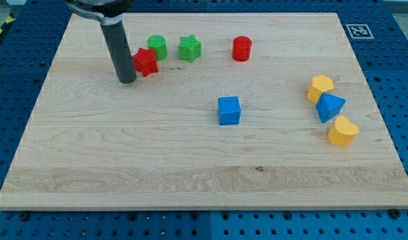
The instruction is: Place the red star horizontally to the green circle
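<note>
**End effector's tip at the left side of the red star**

The end effector is a plain dark rod; it has nothing that opens or closes and it holds nothing. My tip (pixel 127 80) stands on the bench (pixel 124 173) in the upper left part of the view, just beside the left side of the red star (pixel 145 62), and seems to touch it.

The red star lies just to the lower left of the green circle (pixel 157 47), and the two blocks touch or almost touch; I cannot tell which. The star sits a little lower in the view than the circle. To the right of the circle, near it but apart, is the green star (pixel 189 48). Further right in the same row stands the red cylinder (pixel 241 49).

Near the middle of the bench is the blue cube (pixel 229 110), well apart from the others. At the view's right three blocks lie close together: a yellow hexagon (pixel 320 87), below it a blue triangle-shaped block (pixel 330 107), and lowest a yellow heart-like block (pixel 343 131).
</note>
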Controlling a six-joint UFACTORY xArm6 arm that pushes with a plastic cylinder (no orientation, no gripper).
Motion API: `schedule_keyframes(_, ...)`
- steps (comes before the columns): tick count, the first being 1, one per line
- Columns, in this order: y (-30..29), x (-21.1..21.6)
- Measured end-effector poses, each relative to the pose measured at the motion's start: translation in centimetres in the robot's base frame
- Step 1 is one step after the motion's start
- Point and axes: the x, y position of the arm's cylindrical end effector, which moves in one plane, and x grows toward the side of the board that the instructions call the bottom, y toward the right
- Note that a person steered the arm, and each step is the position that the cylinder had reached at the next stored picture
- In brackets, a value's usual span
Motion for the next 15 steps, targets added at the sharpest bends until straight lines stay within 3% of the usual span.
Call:
schedule_keyframes(2,9.9,-0.3)
schedule_keyframes(3,9.9,-0.5)
schedule_keyframes(7,4.9,-3.4)
schedule_keyframes(13,2.1,-2.0)
schedule_keyframes(15,-1.8,-1.7)
